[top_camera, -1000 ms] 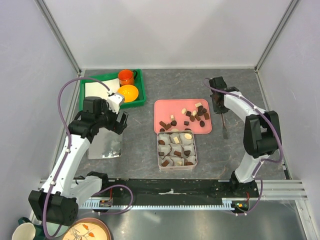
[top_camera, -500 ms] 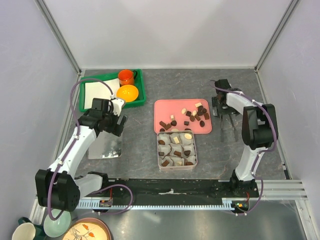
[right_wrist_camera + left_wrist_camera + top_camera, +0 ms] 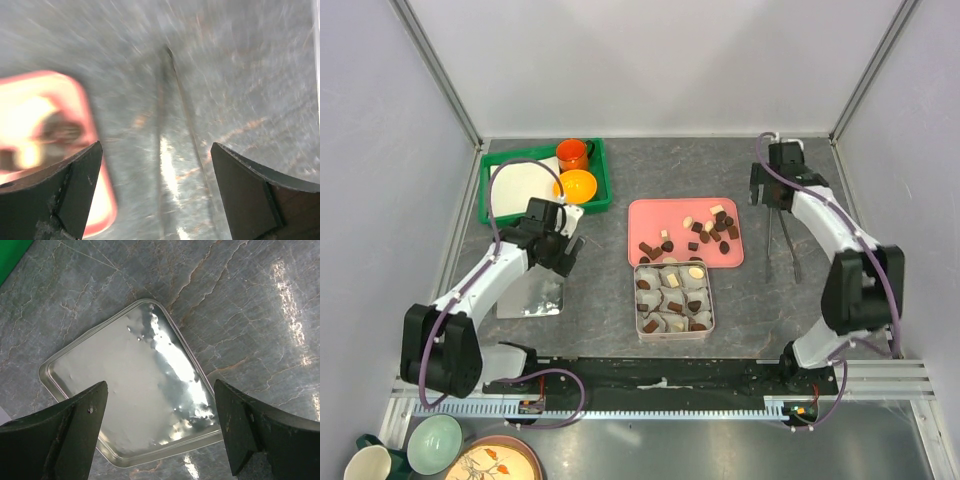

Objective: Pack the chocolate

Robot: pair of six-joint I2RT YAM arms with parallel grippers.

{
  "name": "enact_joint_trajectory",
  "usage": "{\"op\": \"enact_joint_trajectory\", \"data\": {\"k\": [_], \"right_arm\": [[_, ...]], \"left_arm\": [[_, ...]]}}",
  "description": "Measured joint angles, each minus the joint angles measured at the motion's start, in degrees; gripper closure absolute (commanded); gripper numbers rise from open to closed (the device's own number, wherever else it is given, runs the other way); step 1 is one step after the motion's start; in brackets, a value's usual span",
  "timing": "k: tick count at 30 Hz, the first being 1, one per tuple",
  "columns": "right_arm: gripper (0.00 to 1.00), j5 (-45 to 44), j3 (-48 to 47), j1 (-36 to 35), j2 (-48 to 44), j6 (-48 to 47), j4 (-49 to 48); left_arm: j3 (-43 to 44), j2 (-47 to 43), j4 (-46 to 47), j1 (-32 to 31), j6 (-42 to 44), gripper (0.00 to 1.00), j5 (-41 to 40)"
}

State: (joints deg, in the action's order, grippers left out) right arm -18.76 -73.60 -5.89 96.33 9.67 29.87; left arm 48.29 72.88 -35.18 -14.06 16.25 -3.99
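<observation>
Loose chocolate [image 3: 710,232], dark and pale pieces, lies on a pink tray [image 3: 650,215] at mid-table. Just in front stands a square tin [image 3: 710,300] whose grey paper cups hold more chocolate [image 3: 650,325]. My left gripper [image 3: 563,255] [image 3: 160,435] hangs open over the tin's silver lid [image 3: 532,295] [image 3: 130,390], nothing between its fingers. My right gripper [image 3: 772,200] [image 3: 157,190] is open and empty at the back right, above metal tongs [image 3: 769,250] [image 3: 170,125] lying on the table. The right wrist view is blurred; the pink tray [image 3: 95,150] shows at its left.
A green tray [image 3: 605,175] at the back left holds an orange cup [image 3: 572,154], an orange bowl [image 3: 576,185] and a white sheet [image 3: 515,185]. A bowl, a mug and a plate [image 3: 490,460] sit below the table's near edge at left.
My right gripper has opened, let the tongs drop onto the table, and pulled back toward the far right corner. The left gripper has come down above the lid.
</observation>
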Motion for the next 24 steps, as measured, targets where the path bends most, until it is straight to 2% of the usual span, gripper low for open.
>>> {"op": "enact_joint_trajectory", "data": {"k": [6,12,15,18,19,21,24], "right_arm": [[0.11,9.16,6.54,-0.72,-19.52,3.28,-6.05],[0.17,14.29,10.75,-3.65,-27.93,4.57,-8.33],[0.18,15.58,12.57,-4.57,-28.22,4.76,-8.04],[0.18,16.02,13.53,-5.31,-28.33,4.74,-7.85],[0.18,16.06,13.64,-5.6,-28.46,4.72,-7.82],[0.18,16.22,13.68,-5.92,-28.89,4.72,-7.82],[0.18,16.48,13.68,-6.16,-29.57,4.72,-7.85]], "left_arm": [[-0.07,3.41,1.77,-2.75,-0.79,0.08,-3.08],[-0.07,7.17,2.6,-4.72,-1.31,0.14,-4.94],[-0.26,8.63,2.95,-5.09,-1.38,0.21,-4.96],[-0.83,10.8,3.76,-5.09,-1.49,0.38,-5.01],[-1.09,11.43,3.93,-5.09,-1.62,0.48,-5.01],[-1.64,12.24,4.07,-5.09,-2.05,0.54,-4.94],[-1.92,13.46,4.15,-5.2,-2.03,0.58,-4.66]]}}
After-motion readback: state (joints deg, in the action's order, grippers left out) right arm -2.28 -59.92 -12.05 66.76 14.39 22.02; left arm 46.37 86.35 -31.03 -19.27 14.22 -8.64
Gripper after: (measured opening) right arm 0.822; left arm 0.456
